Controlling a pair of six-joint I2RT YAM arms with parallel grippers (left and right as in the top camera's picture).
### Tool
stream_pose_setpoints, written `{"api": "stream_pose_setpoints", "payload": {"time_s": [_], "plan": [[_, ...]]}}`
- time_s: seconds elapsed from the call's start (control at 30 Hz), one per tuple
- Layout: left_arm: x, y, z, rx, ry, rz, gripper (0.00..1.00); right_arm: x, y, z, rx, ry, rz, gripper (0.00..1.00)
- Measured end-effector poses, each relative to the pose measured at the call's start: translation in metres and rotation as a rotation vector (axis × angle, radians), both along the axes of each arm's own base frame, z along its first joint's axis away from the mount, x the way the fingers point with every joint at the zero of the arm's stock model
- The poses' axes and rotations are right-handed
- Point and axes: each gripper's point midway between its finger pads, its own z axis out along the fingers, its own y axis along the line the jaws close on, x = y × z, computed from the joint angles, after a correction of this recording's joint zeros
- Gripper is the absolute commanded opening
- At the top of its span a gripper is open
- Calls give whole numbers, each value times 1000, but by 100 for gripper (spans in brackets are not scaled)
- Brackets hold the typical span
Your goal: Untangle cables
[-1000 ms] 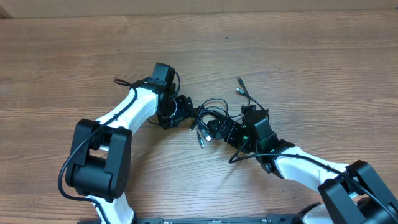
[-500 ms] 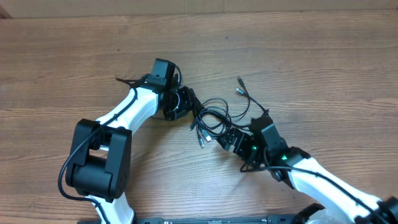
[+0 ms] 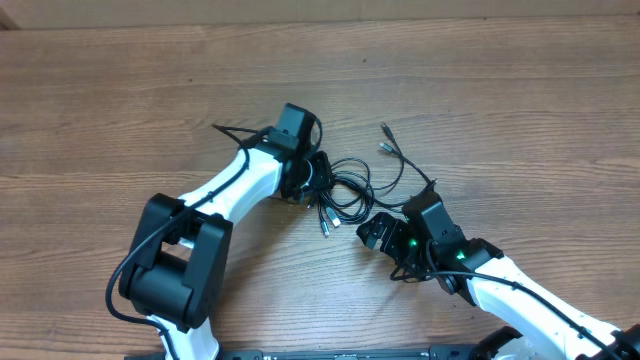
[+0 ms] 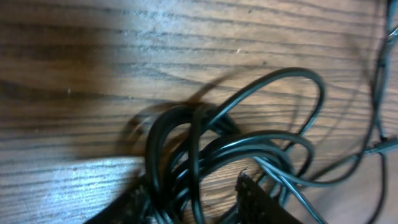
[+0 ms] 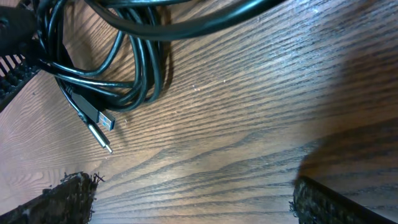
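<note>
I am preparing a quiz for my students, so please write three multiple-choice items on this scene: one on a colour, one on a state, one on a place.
1. The cables are: A. white; B. black; C. red.
2. The right gripper is: A. open and empty; B. shut on a cable; C. out of view.
3. The cables lie: A. under the right gripper; B. at the left gripper; C. far from both grippers.
Answers: 1 B, every cord looks black. 2 A, its fingers stand wide apart with nothing between them. 3 B, the left wrist view shows the cords running between that gripper's fingers.
</note>
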Motion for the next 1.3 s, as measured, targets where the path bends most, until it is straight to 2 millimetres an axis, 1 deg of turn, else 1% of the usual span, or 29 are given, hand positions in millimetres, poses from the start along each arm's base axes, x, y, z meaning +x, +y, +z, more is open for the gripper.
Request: {"api": "stream_pose_setpoints", "payload": {"time_s": [0.1,0.23,0.27,0.3,0.33,0.37,0.4,0.67,0.73,0.83,0.87,0.9,0.93,1.0,1.07,1.1,1.13,1.2,1.27,1.3], "plan": [[0,2,-3,42,-15,5,33,0,0,0,-3,0,-1,100],[2,6,-4,76,-27,15,27,1,-1,0,-6,-2,-3,100],[2,7,-4,81,-30,18,24,1,-1,-1,-8,-3,-5,100],[3,8,-5,87,-32,20,19,1,-2,-1,-9,-4,-6,100],[3,8,-5,90,-33,26,14,1,-2,-1,-11,-5,-7,100],[4,9,-5,95,-34,29,6,1,-2,-1,-13,-6,-9,100],[4,10,-5,97,-32,39,4,2,-2,-1,-14,-6,-9,100],[6,11,-5,105,-42,30,4,1,-2,-1,-14,-5,-9,100],[6,12,-3,112,-46,7,4,1,-2,-1,-8,-2,-5,100],[9,15,6,127,-57,-40,4,-1,0,0,1,3,3,100],[9,17,10,132,-65,-58,4,-1,1,0,4,4,5,99],[10,18,17,134,-77,-73,4,-2,3,1,13,4,19,95],[10,18,25,134,-93,-92,4,-2,6,3,24,-4,39,96],[12,18,47,128,-149,-128,4,-2,13,8,57,-27,86,96],[13,18,77,116,-226,-163,4,-5,19,12,84,-34,129,95],[12,18,89,111,-254,-173,4,-7,21,14,95,-35,146,94],[10,19,107,104,-299,-189,4,-9,22,18,106,-42,162,93],[5,21,135,96,-369,-217,4,-11,26,29,135,-74,200,92],[-2,24,157,94,-422,-245,4,-13,30,45,168,-124,234,93],[-5,26,164,96,-441,-258,4,-14,31,56,189,-158,253,93]]}}
